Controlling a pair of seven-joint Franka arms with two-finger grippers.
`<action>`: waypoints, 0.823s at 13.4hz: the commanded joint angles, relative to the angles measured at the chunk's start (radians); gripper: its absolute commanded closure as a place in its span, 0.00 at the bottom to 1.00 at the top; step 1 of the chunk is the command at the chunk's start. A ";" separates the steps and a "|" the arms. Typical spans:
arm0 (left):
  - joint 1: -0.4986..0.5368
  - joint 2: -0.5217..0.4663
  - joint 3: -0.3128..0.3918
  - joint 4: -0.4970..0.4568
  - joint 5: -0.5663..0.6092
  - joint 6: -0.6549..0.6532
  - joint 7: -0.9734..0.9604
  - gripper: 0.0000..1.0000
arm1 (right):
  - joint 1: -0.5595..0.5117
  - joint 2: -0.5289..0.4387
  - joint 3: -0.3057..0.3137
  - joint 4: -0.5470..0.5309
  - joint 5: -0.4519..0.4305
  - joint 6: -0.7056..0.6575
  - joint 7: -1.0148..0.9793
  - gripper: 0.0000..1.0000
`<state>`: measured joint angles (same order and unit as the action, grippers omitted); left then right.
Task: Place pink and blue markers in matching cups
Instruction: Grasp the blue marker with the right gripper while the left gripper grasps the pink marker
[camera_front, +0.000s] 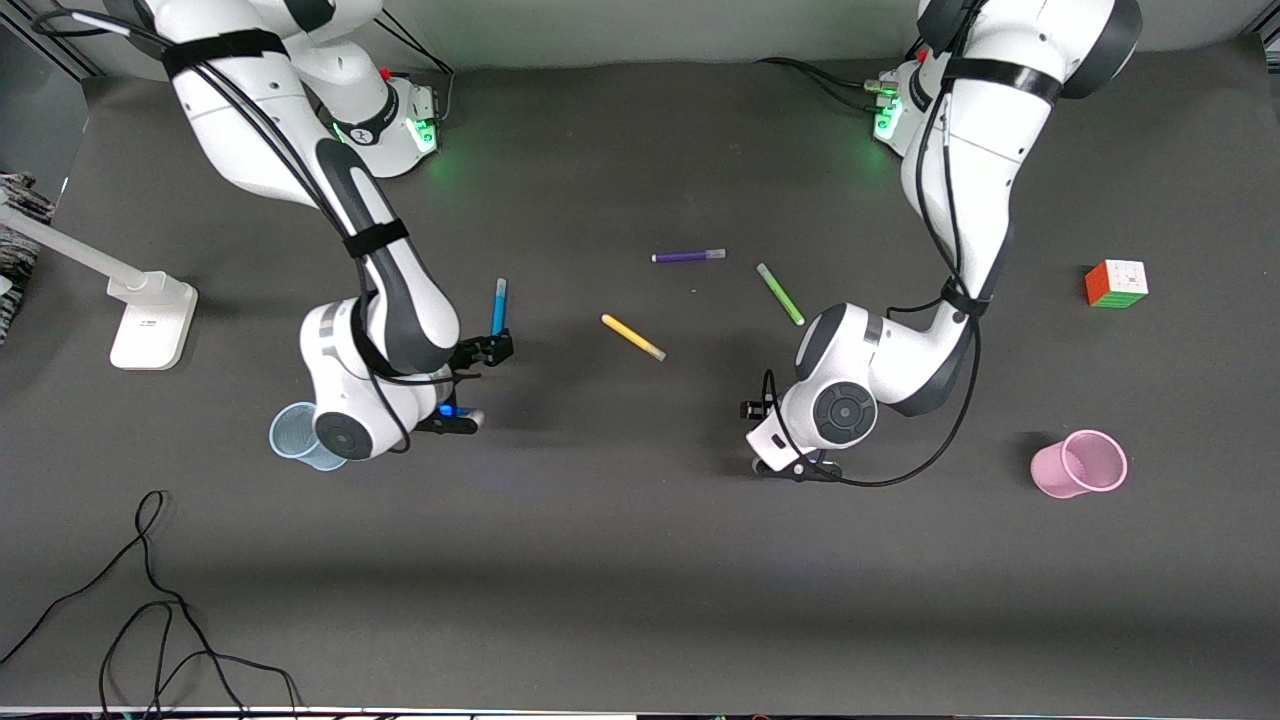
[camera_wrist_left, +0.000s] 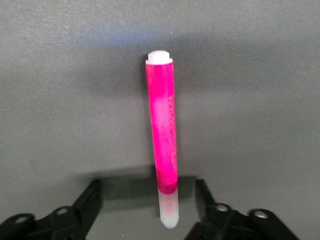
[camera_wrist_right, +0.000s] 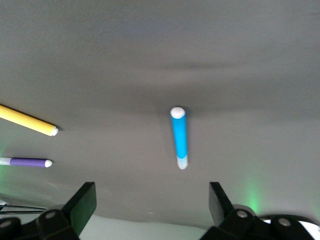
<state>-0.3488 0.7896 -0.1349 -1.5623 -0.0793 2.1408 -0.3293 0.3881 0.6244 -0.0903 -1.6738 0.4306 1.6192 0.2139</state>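
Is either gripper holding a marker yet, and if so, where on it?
Neither. The left gripper is open around the pink marker near its pale cap end, not touching. The right gripper is open, with the blue marker lying ahead of it on the table.

surface (camera_front: 640, 560): dark grey matte sheet, both arm bases standing along its edge farthest from the front camera
blue marker (camera_front: 498, 306): flat on the surface, toward the right arm's end
blue cup (camera_front: 292, 433): upright, nearer the front camera than the blue marker, partly hidden by the right arm
purple marker (camera_front: 688, 256): flat, mid-surface
yellow marker (camera_front: 633, 337): flat, nearer the front camera than the purple one
green marker (camera_front: 780, 293): flat, between the purple marker and the left arm
pink marker (camera_wrist_left: 162, 145): flat on the surface, seen only in the left wrist view
pink cup (camera_front: 1082, 464): upright, toward the left arm's end
puzzle cube (camera_front: 1116, 283): farther from the front camera than the pink cup
white stand (camera_front: 150, 320): at the right arm's end
black cable (camera_front: 150, 610): loose loops at the edge nearest the front camera
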 joint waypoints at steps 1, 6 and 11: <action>-0.016 -0.003 0.012 -0.010 0.000 0.021 -0.020 0.27 | 0.012 -0.002 -0.005 -0.021 0.027 0.043 0.025 0.00; -0.024 -0.007 0.011 -0.008 -0.002 0.011 -0.025 0.36 | 0.018 0.052 -0.005 -0.076 0.027 0.102 0.015 0.00; -0.038 -0.009 0.011 -0.008 -0.007 0.008 -0.040 0.78 | 0.034 0.095 -0.003 -0.101 0.027 0.103 0.016 0.10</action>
<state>-0.3589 0.7842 -0.1381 -1.5569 -0.0807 2.1410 -0.3421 0.4136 0.7183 -0.0899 -1.7657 0.4331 1.7115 0.2174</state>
